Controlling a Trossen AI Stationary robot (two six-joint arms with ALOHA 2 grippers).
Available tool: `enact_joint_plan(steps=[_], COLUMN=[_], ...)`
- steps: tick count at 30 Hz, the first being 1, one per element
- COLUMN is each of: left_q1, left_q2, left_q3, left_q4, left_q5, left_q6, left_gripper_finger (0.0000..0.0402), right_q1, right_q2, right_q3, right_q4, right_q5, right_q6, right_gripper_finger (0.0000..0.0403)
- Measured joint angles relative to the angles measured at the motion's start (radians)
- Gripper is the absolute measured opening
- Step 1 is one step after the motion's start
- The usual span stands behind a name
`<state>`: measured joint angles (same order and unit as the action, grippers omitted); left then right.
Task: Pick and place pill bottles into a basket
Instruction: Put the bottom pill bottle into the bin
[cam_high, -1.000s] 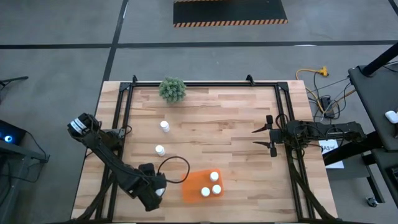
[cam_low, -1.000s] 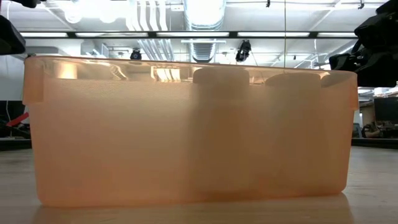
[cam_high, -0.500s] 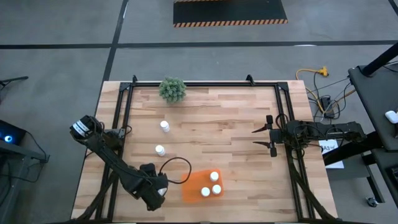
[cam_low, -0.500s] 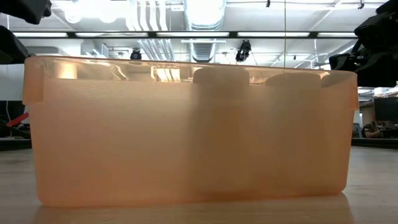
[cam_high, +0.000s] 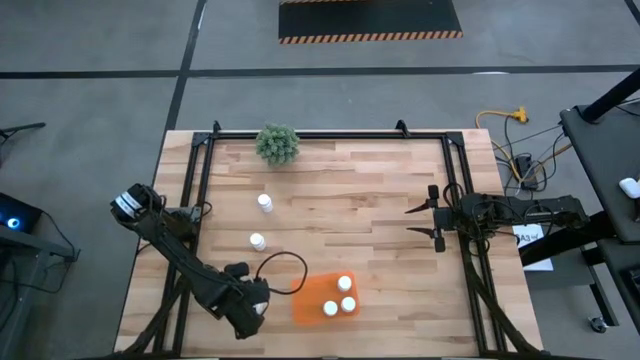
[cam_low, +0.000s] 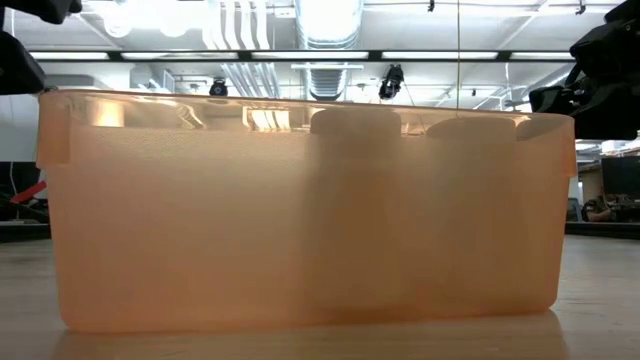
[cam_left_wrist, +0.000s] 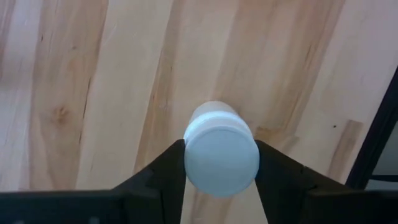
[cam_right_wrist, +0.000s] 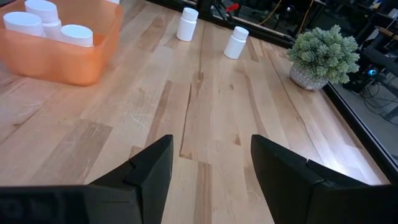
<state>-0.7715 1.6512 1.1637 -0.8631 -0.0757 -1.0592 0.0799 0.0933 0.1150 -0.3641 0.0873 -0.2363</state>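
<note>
I'm seeing three pill bottles (cam_high: 341, 297) sitting in the basket (cam_high: 307, 305), two standing loose (cam_high: 261, 222), my left gripper (cam_left_wrist: 221, 163) clamping a fourth bottle (cam_left_wrist: 220, 152), right gripper (cam_right_wrist: 210, 163) idling apart

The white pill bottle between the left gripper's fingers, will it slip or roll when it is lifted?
The pill bottle looks smooth and round, so it may slip or twist in the left gripper. The fingers clamp both sides of its cap, which probably steadies it. If dropped on its side, it would likely roll.
</note>
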Motion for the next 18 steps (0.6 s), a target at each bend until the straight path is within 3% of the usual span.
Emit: enact_joint_plan(steps=[10, 18], left_q1=[0.005, 0.026], left_q2=[-0.001, -0.001], left_q3=[0.076, 0.201], left_q4=[-0.030, -0.264], left_q5=[0.008, -0.015], left_q6=[0.062, 0.098], left_gripper_finger=[0.0142, 0.0142], right_q1=[0.000, 0.000], right_q2=[0.000, 0.000], right_q3=[0.000, 0.000], right_q4=[0.000, 0.001], right_q5=[0.000, 0.000], right_q6=[0.000, 0.000], right_gripper_finger=[0.0206, 0.0206])
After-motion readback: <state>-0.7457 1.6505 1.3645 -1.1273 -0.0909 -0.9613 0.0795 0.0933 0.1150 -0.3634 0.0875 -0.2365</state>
